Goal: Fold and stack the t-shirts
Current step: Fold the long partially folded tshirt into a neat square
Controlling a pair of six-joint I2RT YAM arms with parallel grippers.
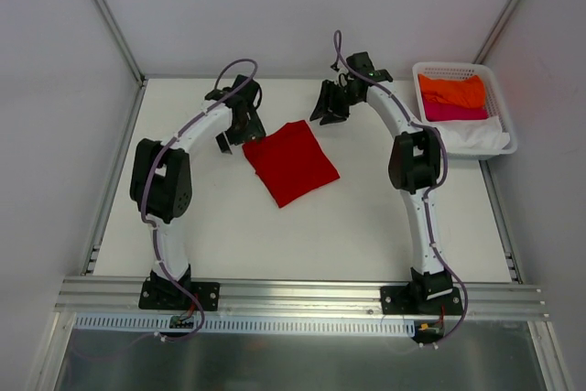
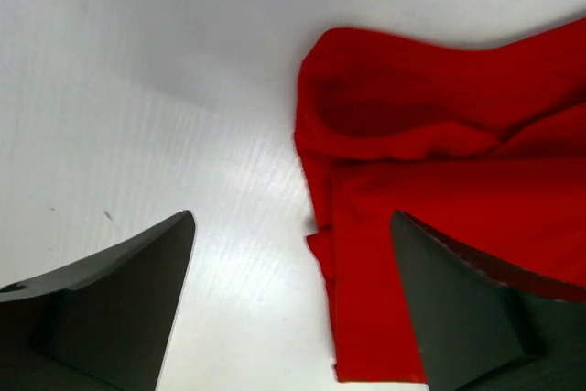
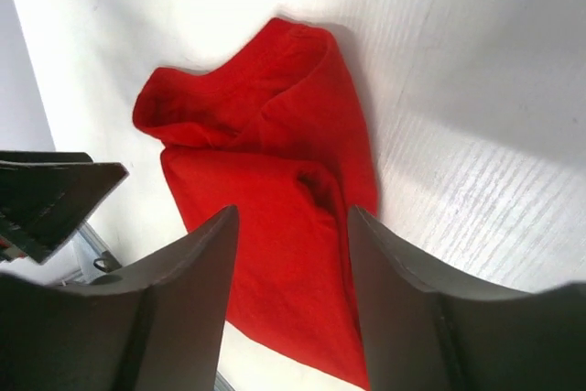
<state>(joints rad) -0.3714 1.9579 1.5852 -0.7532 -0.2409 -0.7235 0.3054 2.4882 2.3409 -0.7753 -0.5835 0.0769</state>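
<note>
T-shirt [image 1: 290,162], red, compact rumpled square.

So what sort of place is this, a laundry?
Probably a robot test cell: two white jointed arms bolted to an aluminium rail, a white table boxed in by plain panels, and a folded red cloth shirt.

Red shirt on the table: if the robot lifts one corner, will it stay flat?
Probably not. The red shirt shows soft creases, so it would likely droop and unfold. It looks thin, so probably light; pushing may bunch it up.
</note>
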